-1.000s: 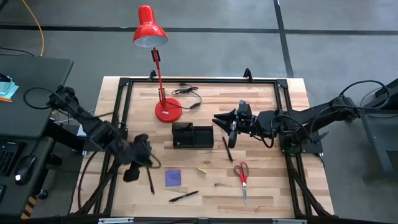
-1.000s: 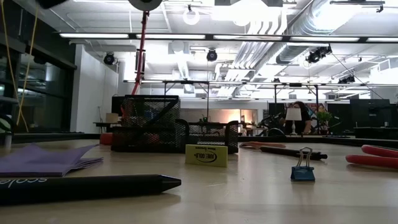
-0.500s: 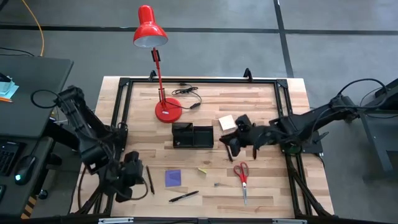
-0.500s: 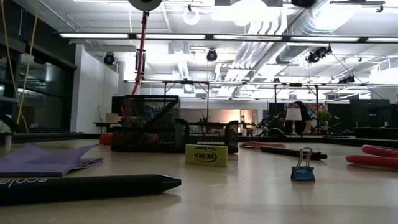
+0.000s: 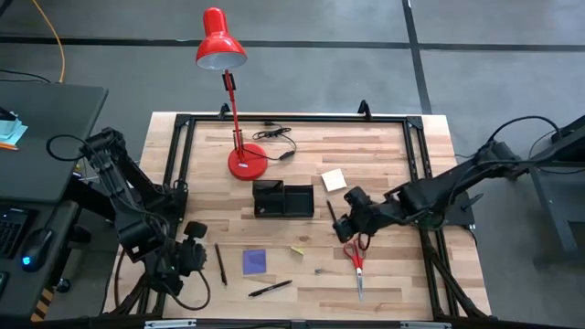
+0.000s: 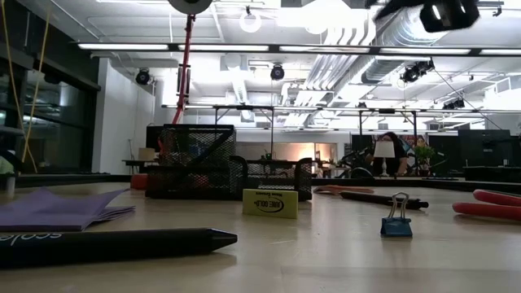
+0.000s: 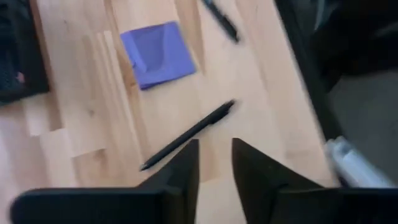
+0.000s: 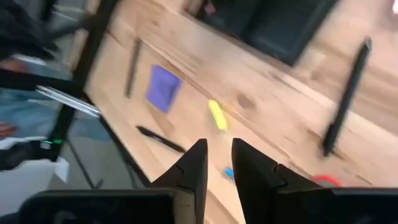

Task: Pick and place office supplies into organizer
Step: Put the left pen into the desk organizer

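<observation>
My left gripper (image 5: 192, 257) hovers open over the table's near left part, beside a dark pen (image 5: 220, 263); its wrist view looks down on that pen (image 7: 186, 135) and the purple note pad (image 7: 157, 55). My right gripper (image 5: 345, 228) hangs open above the table between another pen (image 5: 334, 217) and the red-handled scissors (image 5: 356, 260), tilted toward the near left. The black mesh organizer (image 5: 283, 198) stands mid-table. A pale yellow note pad (image 5: 334, 179) lies flat to its right. A third pen (image 5: 270, 289) lies near the front edge.
A red desk lamp (image 5: 239, 110) stands behind the organizer on its round base (image 5: 247, 162), its cord trailing right. A yellow eraser (image 5: 298, 249) and a small binder clip (image 5: 318, 270) lie between the purple pad and the scissors. A black frame (image 5: 178, 164) borders the table.
My left gripper has swung toward the table's near left corner and sunk a little, its arm drawing back. My right gripper has dropped and gone toward the near edge, rolling and tipping downward, from beside the organizer to above the scissors; the yellow pad, covered before, now shows.
</observation>
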`<state>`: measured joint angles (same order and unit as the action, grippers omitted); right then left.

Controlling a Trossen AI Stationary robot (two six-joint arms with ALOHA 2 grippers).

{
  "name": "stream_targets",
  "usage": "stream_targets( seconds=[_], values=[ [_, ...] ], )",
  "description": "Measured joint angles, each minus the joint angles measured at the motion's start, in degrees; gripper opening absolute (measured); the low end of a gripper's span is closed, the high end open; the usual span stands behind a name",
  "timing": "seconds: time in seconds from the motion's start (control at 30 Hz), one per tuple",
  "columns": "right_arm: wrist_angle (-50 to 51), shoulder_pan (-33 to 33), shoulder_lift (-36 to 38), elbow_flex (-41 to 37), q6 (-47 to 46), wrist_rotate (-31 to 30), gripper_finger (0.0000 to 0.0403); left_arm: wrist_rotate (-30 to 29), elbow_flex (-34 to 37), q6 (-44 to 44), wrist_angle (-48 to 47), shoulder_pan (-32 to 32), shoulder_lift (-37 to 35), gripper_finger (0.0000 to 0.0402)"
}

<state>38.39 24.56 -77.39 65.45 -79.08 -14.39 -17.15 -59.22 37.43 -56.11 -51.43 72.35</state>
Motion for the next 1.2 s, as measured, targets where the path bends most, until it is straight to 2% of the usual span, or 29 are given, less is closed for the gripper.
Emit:
stream_targets(
  seconds=[0.2,0.33,0.43,0.57,0.77,0.97,1.2],
  values=[
    [-0.95,-0.05,-3.64,-0.02,0.05,1.18,0.0103,-1.49,0.07,-14.47,-1.91,0.06,3.59,0.0168],
    [-1.43,-0.05,-3.73,-0.02,0.47,-0.67,0.0107,-1.38,0.9,-22.61,1.99,0.06,7.62,0.0186],
    [-1.84,0.32,-3.54,-0.01,0.75,-2.47,0.0107,-1.02,3.02,-26.06,6.99,0.06,10.45,0.018],
    [-2.38,0.35,-3.53,0.0,1.09,-2.65,0.0107,-1.0,4.99,-28.23,7.8,0.08,12.78,0.0155],
    [-3.48,0.35,-3.53,0.04,3.03,-2.83,0.0107,1.8,8.91,-35.47,15.92,0.1,13.42,0.0122],
    [-4.65,1.02,-3.53,0.07,3.51,-4.11,0.0107,1.82,11.1,-39.45,17.66,5.08,13.77,0.0116],
    [-5.73,0.98,-3.53,0.07,4.52,-4.27,0.0107,9.58,11.85,-49.16,19.37,12.32,13.75,0.0115]
  ],
)
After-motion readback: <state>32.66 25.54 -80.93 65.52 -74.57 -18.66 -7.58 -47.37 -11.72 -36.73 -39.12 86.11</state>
